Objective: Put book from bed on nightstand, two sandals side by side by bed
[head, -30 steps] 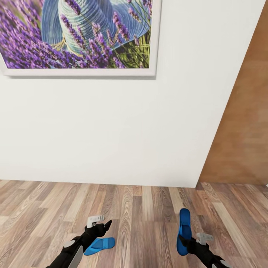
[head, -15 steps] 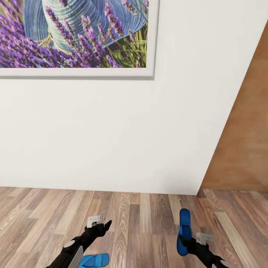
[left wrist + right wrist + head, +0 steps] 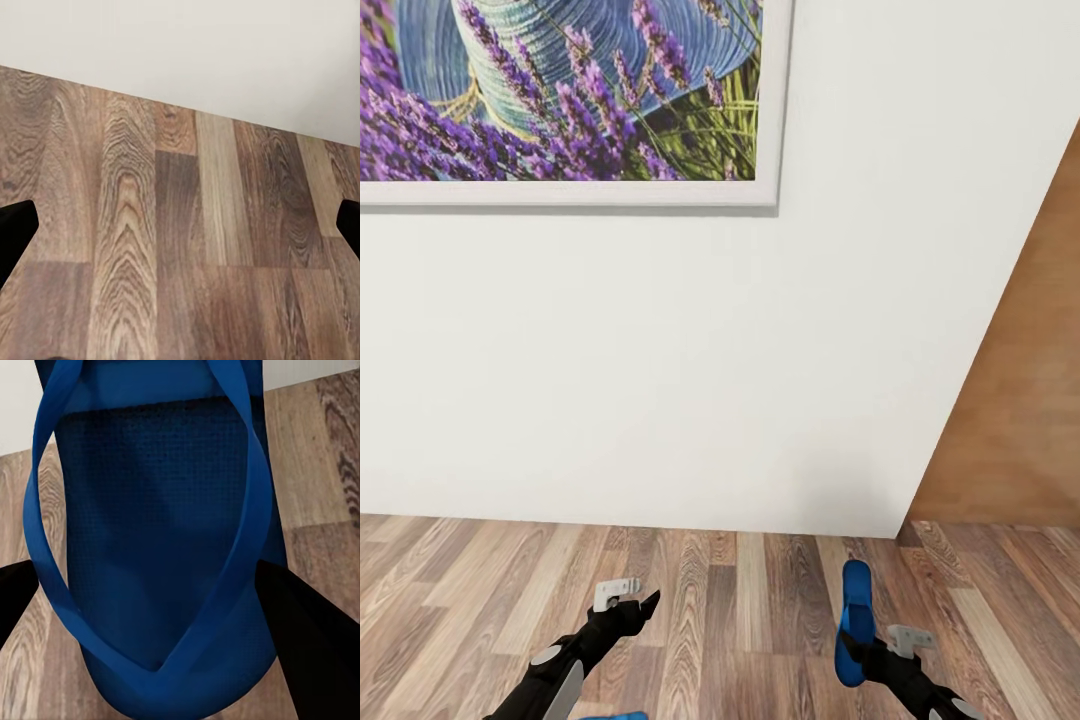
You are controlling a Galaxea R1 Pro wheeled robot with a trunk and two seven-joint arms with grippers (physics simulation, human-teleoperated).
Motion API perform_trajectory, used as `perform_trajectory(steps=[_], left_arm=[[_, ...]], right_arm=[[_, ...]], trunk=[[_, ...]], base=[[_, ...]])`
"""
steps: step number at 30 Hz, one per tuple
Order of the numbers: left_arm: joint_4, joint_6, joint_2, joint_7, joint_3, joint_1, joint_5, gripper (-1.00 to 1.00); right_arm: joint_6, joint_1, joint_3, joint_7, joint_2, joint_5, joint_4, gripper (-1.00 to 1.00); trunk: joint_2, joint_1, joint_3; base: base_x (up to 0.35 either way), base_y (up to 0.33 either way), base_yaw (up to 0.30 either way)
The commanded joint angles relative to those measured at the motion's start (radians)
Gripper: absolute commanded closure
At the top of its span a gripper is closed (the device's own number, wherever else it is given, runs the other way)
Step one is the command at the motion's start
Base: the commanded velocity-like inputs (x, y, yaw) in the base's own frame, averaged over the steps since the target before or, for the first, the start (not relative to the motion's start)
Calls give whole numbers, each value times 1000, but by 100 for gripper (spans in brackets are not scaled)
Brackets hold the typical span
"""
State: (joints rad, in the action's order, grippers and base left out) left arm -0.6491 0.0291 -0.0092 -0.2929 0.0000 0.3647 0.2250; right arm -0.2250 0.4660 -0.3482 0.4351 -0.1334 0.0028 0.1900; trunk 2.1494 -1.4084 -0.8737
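At about ten o'clock in the head view we see a framed picture [image 3: 560, 100] of purple lavender and a blue woven hat hanging on the white wall [image 3: 690, 350]. Below the wall runs the wood plank floor [image 3: 740, 590].

At seven o'clock our left gripper [image 3: 635, 598] reaches forward over the floor. In its wrist view the two dark fingertips [image 3: 15, 229] sit far apart at opposite edges, with bare planks and the foot of the wall between them, so its jaws stand wide and hold nothing. At the very bottom edge of the head view, just under that arm, a sliver of a blue sandal [image 3: 615, 716] shows on the floor; too little of it is visible to tell which way it points.

At five o'clock our right gripper [image 3: 857, 648] is clamped on the other sandal [image 3: 854, 620]. This second sandal stands nearly upright in the head view, its long axis running toward twelve o'clock with one rounded end up near the base of the wall and the other end down at the fingers. In the right wrist view the sandal [image 3: 157, 547] fills the space between the dark fingers [image 3: 315, 652], strap side facing the camera, the straps meeting in a V near the gripped end.

At three o'clock a brown door [image 3: 1020, 400] stands beside the wall.
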Motion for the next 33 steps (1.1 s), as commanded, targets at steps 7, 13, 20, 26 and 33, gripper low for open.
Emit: perform_trajectory(steps=[7,13,20,26,33], left_arm=[[0,3,2,-3,0,0,8,-100],[-3,10,4,8,1,4,-12,-100],[-12,178,-4,167,-2,49,-363,-100],[-8,353,-46,243,-6,113,-790,-100],[0,405,-47,97,-9,119,-961,-100]], right_arm=[[-2,1,-6,6,0,0,-1,100],[-2,0,-5,5,1,0,-3,100],[-1,1,-5,6,0,1,-3,100],[0,1,-4,10,0,3,-1,100],[66,4,-3,11,1,-7,18,100]], trunk=[[0,0,-1],[0,0,-1],[0,0,-1],[0,0,-1],[0,0,-1]], base=[[0,0,0],[0,0,0],[0,0,0],[0,0,0],[0,0,0]])
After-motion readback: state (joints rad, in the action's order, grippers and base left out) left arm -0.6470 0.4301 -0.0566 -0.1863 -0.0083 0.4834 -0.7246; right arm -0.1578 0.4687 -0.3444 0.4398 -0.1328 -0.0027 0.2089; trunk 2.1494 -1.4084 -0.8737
